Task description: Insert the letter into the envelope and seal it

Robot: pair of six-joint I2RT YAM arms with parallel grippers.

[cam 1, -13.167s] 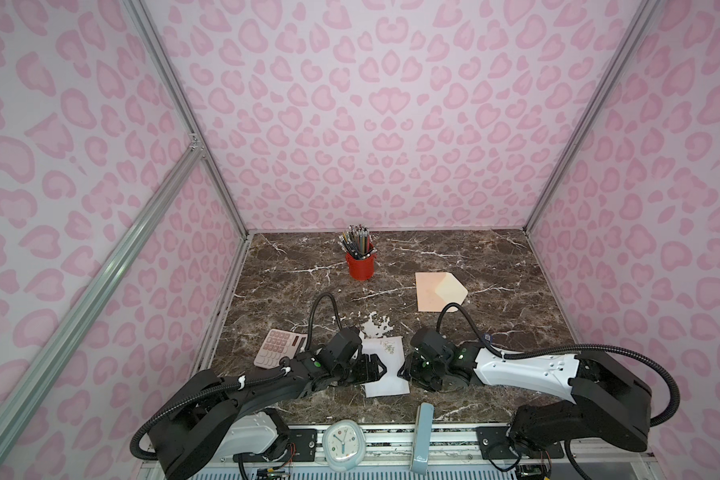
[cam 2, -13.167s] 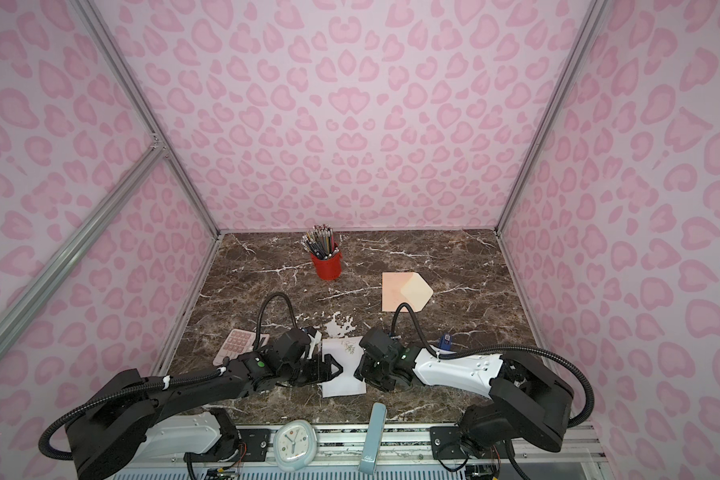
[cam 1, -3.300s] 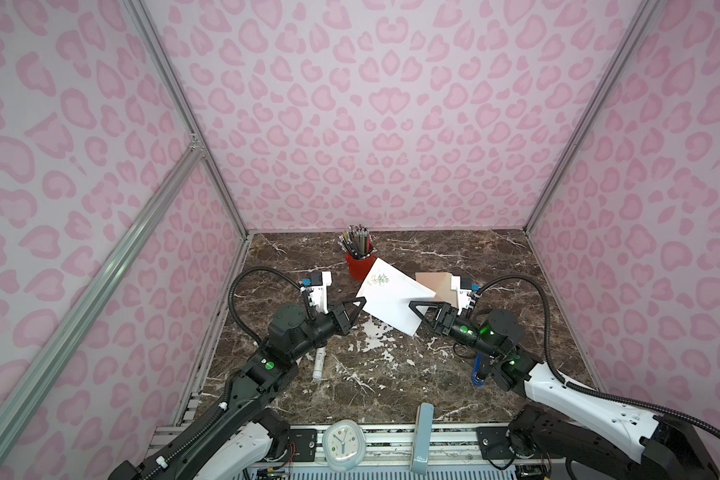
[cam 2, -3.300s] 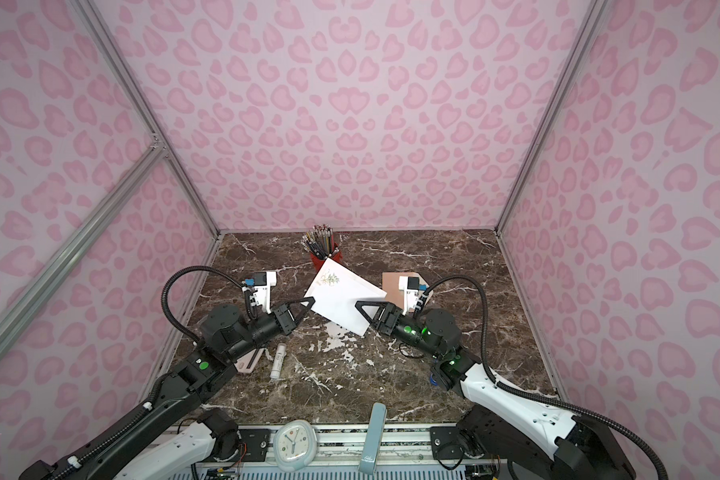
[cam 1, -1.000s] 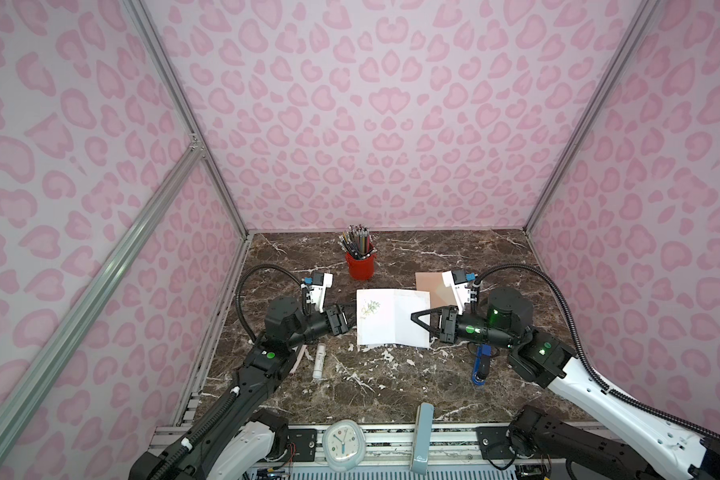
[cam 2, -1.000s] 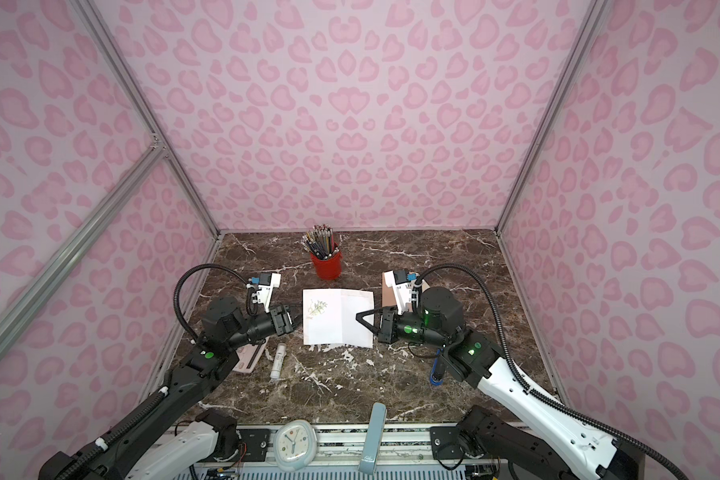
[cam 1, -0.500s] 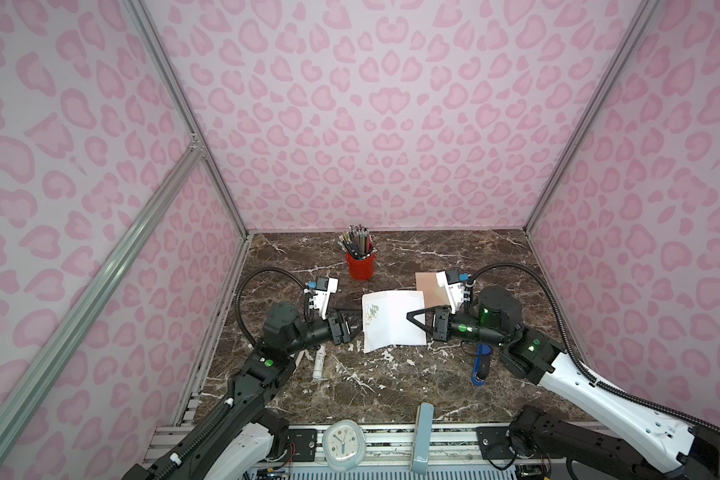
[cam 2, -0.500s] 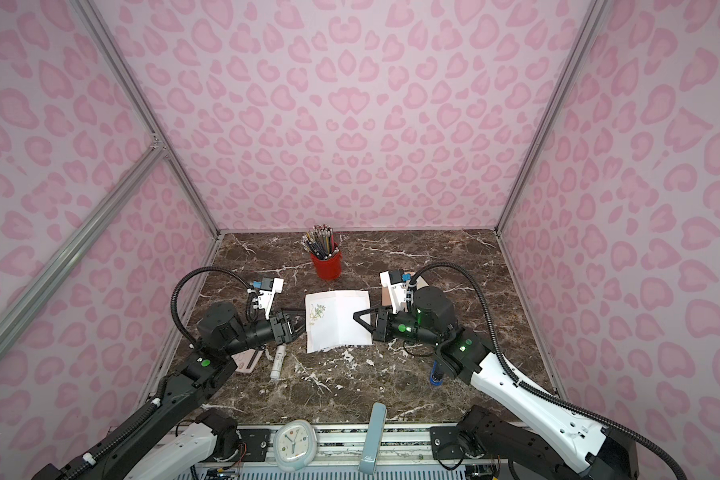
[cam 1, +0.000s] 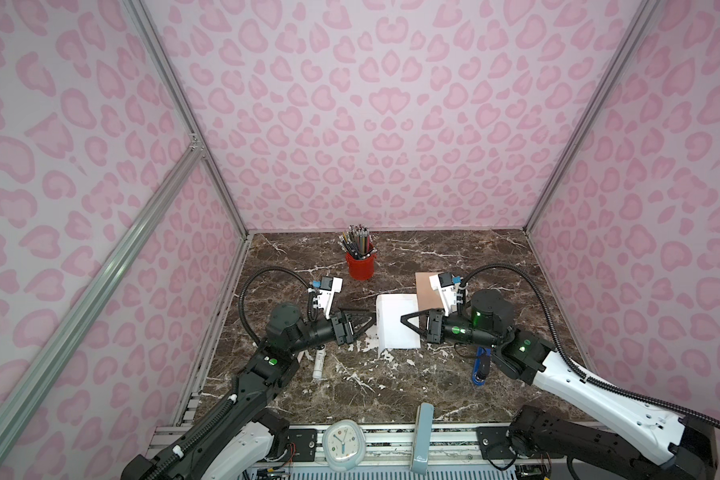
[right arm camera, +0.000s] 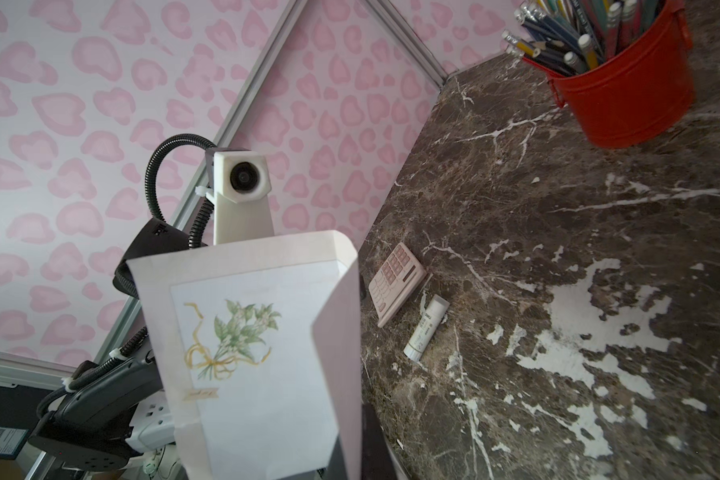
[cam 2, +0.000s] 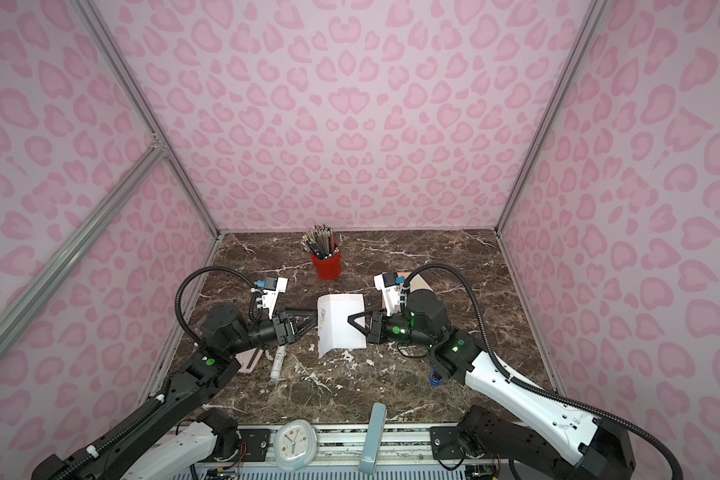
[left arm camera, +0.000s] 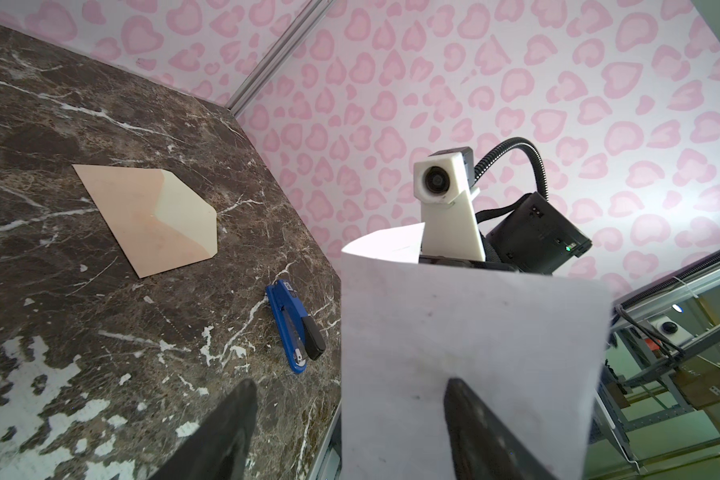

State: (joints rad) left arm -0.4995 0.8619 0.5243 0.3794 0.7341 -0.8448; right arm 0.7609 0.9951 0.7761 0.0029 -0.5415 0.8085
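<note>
Above the middle of the dark marble table (cam 1: 391, 399), I find the letter (cam 1: 391, 305), a thin white paper sheet with a green plant drawing, held clear of the surface between both arms. My right gripper (cam 1: 405, 321) is clamped tight on the sheet's right part, and by my reading it alone carries the sheet. My left gripper (cam 1: 370, 322) sits at the sheet's left edge with its jaws spread wide. The left wrist view shows its black fingers (left arm camera: 229, 424) apart with nothing pinched. I judge that this one-sided hold explains the curl: in the right wrist view one side of the sheet bows toward the camera.

The envelope (cam 1: 424, 291), flat peach-pink paper with a paler cream pointed flap, lies on the table just to the far right of the letter. In both top views it is partly hidden behind the right wrist camera. The left wrist view shows its flap laid open, which I take as leaving the pocket mouth free for loading. Insertion has not begun, nor has sealing.

Also noted:
- A red metal pencil pot (cam 1: 359, 266) at far centre.
- A white glue stick (cam 1: 319, 365) and a pink calculator (right arm camera: 395, 282) at near left. The glue is presumably for the flap.
- A blue stapler (cam 1: 480, 370) at near right, beneath the right arm.
</note>
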